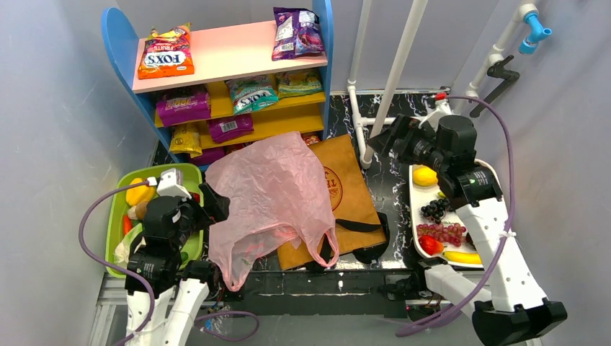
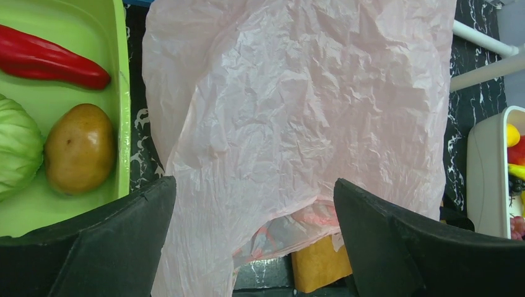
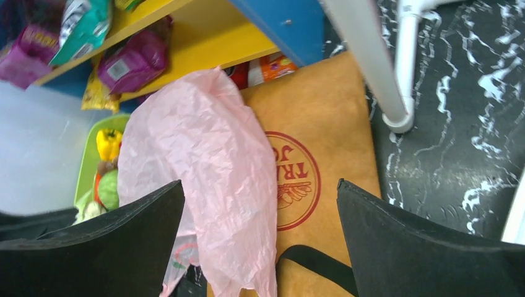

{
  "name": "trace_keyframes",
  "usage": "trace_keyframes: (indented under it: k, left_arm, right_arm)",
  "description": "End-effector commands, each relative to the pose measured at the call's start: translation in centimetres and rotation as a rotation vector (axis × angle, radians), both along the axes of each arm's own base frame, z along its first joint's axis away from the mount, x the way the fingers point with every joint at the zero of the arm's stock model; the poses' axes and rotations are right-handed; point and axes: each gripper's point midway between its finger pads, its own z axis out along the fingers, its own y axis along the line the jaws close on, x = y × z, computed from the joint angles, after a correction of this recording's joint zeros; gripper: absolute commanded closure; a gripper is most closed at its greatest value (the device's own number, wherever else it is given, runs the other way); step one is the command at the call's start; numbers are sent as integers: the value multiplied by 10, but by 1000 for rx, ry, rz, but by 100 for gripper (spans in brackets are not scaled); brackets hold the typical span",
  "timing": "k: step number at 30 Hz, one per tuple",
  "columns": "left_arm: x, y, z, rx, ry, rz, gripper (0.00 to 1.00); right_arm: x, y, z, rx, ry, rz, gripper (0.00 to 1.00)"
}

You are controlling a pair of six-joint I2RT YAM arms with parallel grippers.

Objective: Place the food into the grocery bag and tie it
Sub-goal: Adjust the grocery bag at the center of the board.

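Since the grocery bag [image 1: 270, 191] lies flat at mid-bench, draped over the brown paper bag [image 1: 353, 194], it likely needs opening before loading. The food [image 1: 434, 209] waits in trays at the bench's left and right edges. Both arms' jaws are spread and empty, the left above the bag. Pinch only the top layer near the near edge and lift slowly.

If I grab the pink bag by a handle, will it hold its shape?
Probably floppy: the pink bag lies crumpled flat, draped over the brown paper bag. The thin, translucent film looks very light, so a push may just bunch it. Its mouth looks collapsed; it likely won't stay open unaided.
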Motion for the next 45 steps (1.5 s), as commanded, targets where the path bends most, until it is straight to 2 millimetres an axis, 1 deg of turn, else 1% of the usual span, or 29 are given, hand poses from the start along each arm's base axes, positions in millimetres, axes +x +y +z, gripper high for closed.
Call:
trace_keyframes:
  k: [1,4,6,11,14,16,17,18,20,22,23,27,31,34,38,41,45]
  left_arm:
    - [-1,-4,-1,-2,-8,-31,0]
    - [-2,-12,0,-22,-29,-71,1]
    - [-2,-12,1,-14,-31,-79,1]
    - [-6,-7,4,-13,-69,-53,1]
    - [-7,-9,6,-17,-85,-66,0]
    - [-5,-11,4,-18,-71,-79,0]
    - [-5,-13,4,-20,-65,-88,0]
    - [-5,-14,4,-22,-63,-96,0]
    - [-5,-15,3,-24,-60,-99,1]
    - [-4,-16,3,-25,-63,-103,1]
    - [-4,-16,4,-25,-63,-104,0]
    - [-3,-15,2,-22,-55,-99,0]
    - [-3,-15,1,-23,-55,-100,0]
    - [-3,-16,1,-25,-54,-105,1]
    - [-3,-17,2,-27,-58,-108,1]
    - [-4,-17,3,-29,-63,-110,0]
    - [-4,-18,3,-29,-66,-114,0]
  right_arm:
    - [-9,13,37,-89,-152,45,0]
    - [-24,21,35,-93,-150,83,0]
    - [-37,28,32,-76,-155,118,0]
    - [-61,44,-7,-90,-127,199,0]
    - [-73,55,-32,-105,-98,241,0]
    - [-83,67,-46,-114,-88,290,0]
    - [-84,70,-53,-133,-86,284,0]
    - [-91,78,-60,-145,-83,316,0]
    - [-98,90,-74,-167,-73,347,0]
    - [-106,106,-83,-154,-69,387,0]
    - [-110,113,-95,-157,-50,402,2]
    - [-119,135,-117,-120,19,418,9]
    - [-133,153,-132,-110,66,438,11]
    - [-142,159,-142,-124,97,424,14]
    - [-146,156,-160,-107,173,358,18]
    - [-148,151,-176,-104,226,313,17]
    - [-150,152,-187,-111,270,299,18]
